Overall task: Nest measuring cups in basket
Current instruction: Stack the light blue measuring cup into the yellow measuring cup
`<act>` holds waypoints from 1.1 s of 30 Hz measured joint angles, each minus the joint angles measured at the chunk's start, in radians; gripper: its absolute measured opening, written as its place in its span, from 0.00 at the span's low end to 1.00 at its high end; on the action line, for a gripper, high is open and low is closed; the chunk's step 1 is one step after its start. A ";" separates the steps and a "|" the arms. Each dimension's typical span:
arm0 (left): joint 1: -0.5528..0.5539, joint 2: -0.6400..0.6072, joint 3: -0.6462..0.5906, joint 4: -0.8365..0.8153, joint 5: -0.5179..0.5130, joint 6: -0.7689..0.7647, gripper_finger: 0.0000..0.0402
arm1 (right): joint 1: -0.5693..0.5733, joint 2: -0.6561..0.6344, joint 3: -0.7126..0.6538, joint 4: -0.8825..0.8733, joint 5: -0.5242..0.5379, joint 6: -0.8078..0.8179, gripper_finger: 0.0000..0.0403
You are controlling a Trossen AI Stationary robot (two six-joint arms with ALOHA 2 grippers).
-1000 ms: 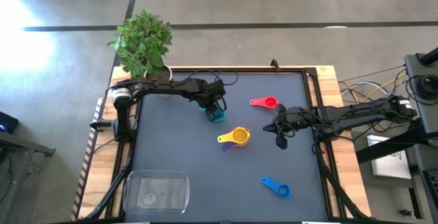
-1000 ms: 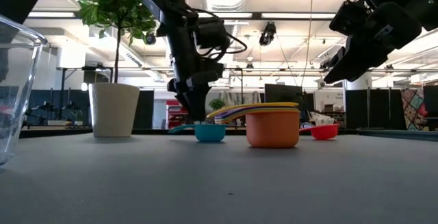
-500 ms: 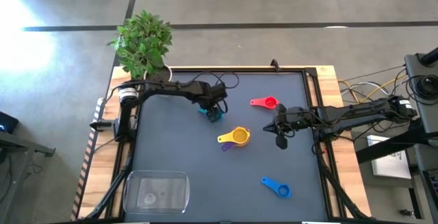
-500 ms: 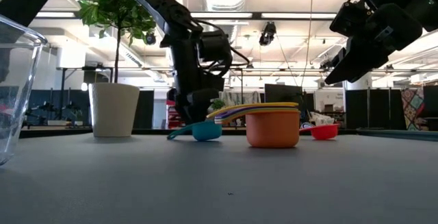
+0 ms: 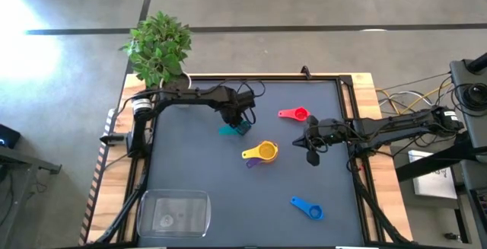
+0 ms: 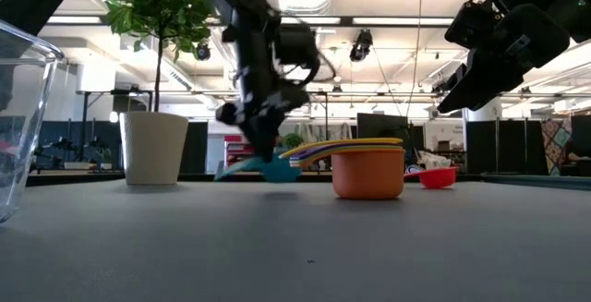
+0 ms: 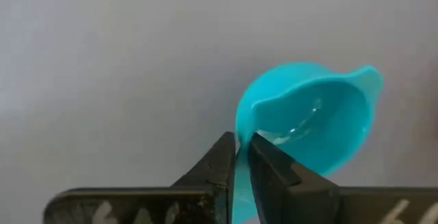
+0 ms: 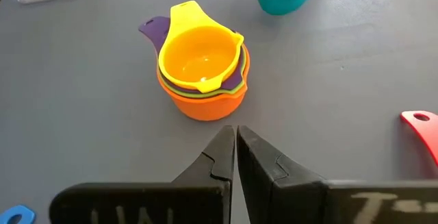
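Bench [image 5: 251, 211], dark-topped in a wooden frame, carries everything. On its far left corner stands a potted plant [image 5: 159, 47] in a white pot [image 6: 153, 148]. The clear basket [image 5: 173, 212] sits at the near left corner, well apart from all the cups. The left arm reaches along the far edge toward the middle, and the left gripper [image 5: 237, 120] is clenched on the rim of the teal cup [image 7: 311, 125], its fingers [image 7: 217, 162] pinching the thin wall; in the low view the cup is tilted at the bench surface, though whether it touches cannot be told. The right arm comes in from the right edge, with the right gripper [image 5: 311, 147] closed on nothing and hanging above the bench. At the bench's middle stands a nested stack [image 8: 200, 70]: orange cup [image 8: 205, 105] at the bottom, green and purple between, yellow cup [image 8: 198, 53] on top. The red-pink cup [image 5: 294, 114] lies toward the far edge, just beyond the right gripper. The blue cup [image 5: 307, 208] lies toward the near right corner.
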 joint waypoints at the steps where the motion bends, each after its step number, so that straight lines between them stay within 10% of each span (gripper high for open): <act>1: -0.008 0.000 0.025 -0.018 0.004 -0.011 0.02 | 0.000 0.000 0.000 0.000 0.000 0.000 0.02; 14: -0.130 -0.002 0.340 -0.126 0.072 -0.140 0.00 | 0.000 -0.011 0.000 -0.006 0.037 -0.006 0.02; 21: -0.167 0.004 0.285 -0.031 0.183 -0.208 0.00 | 0.000 -0.055 0.013 -0.126 0.235 0.008 0.02; 33: -0.186 0.067 0.275 0.026 0.259 -0.223 0.00 | 0.000 -0.107 0.013 -0.153 0.241 0.019 0.02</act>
